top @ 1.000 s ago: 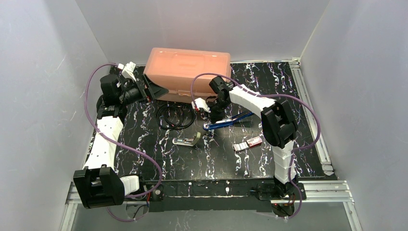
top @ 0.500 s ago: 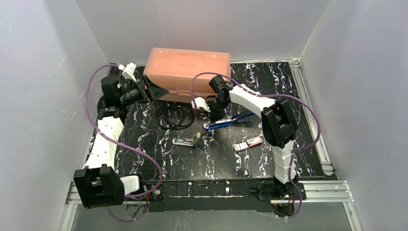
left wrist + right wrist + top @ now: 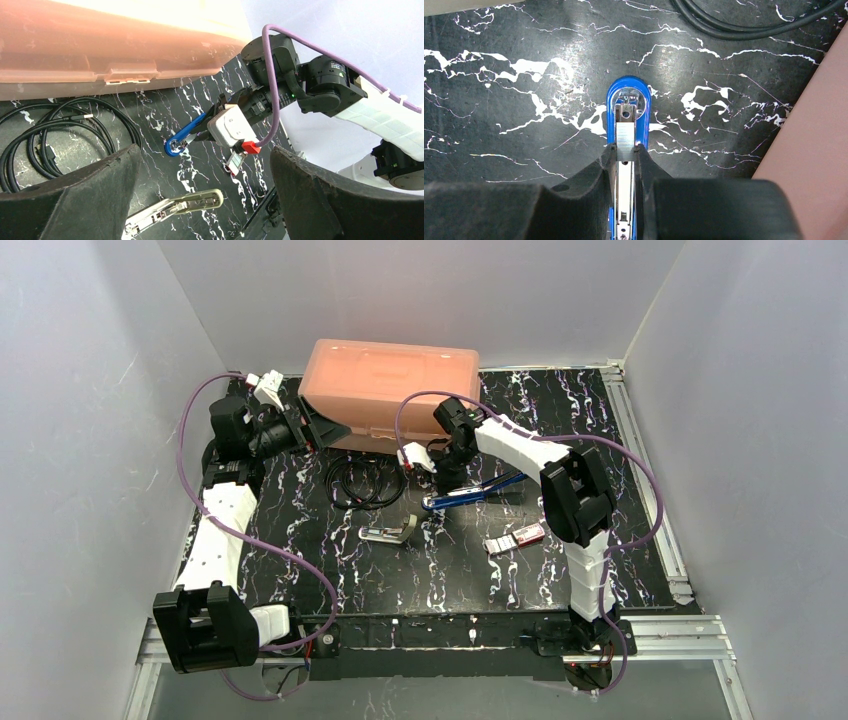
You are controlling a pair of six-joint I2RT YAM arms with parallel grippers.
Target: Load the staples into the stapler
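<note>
The right gripper [image 3: 625,149], pinched on the staples [image 3: 625,133] above the blue stapler [image 3: 629,80] pointing to twelve o'clock, might skew and jam them

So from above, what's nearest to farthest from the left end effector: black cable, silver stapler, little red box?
1. Black cable, close beside the left end effector.
2. Silver stapler, mid-table.
3. Red staples box, far right.

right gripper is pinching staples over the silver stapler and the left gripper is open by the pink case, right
Not quite: the right gripper pinches the staples over the blue stapler, as the right wrist view shows; the silver stapler lies apart, untouched. The left gripper is open by the pink case.
</note>
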